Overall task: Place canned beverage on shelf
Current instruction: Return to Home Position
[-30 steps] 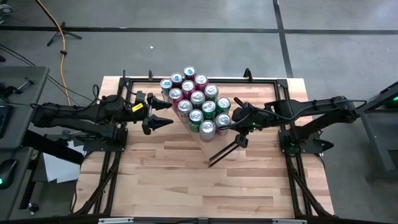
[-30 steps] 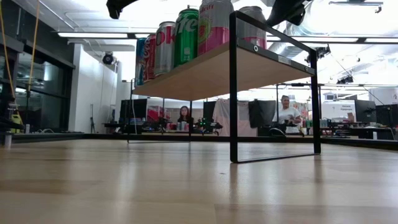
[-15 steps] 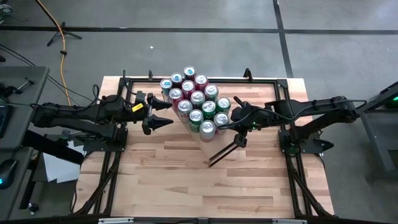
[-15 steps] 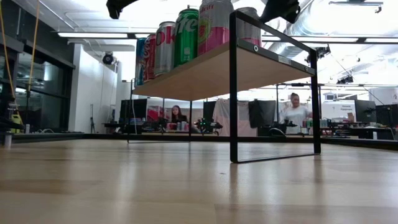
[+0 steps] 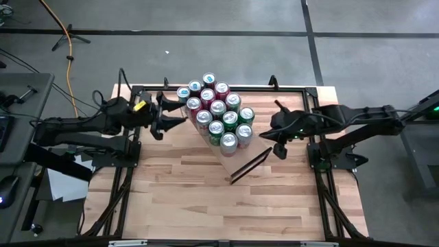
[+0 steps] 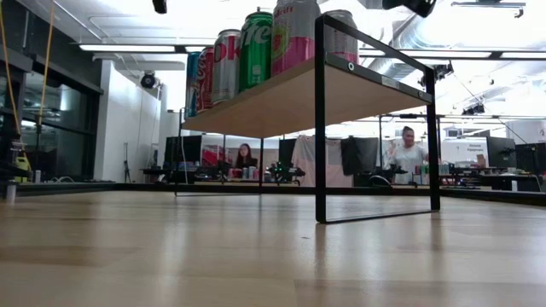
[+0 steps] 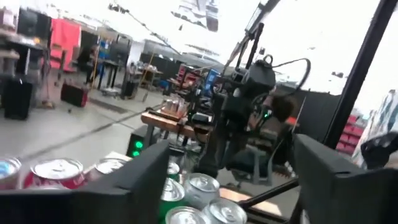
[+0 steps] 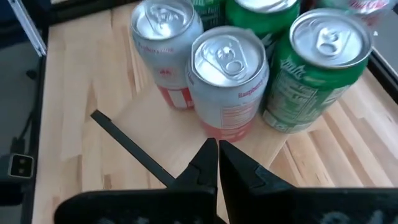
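Right gripper, fingers pinched together, empty, sat near pink aluminium can on pale-wood black-framed shelf; a stray swing could topple it. Left gripper, spread wide, likewise.

Far green can: beyond right gripper, cut by edge.
Nearest green can: half hidden behind finger of left gripper.

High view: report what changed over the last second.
The left claw drew back from the cans, toward the table's far edge. The right claw, shut and empty, pulled away to the right. The cans and the shelf stayed put.
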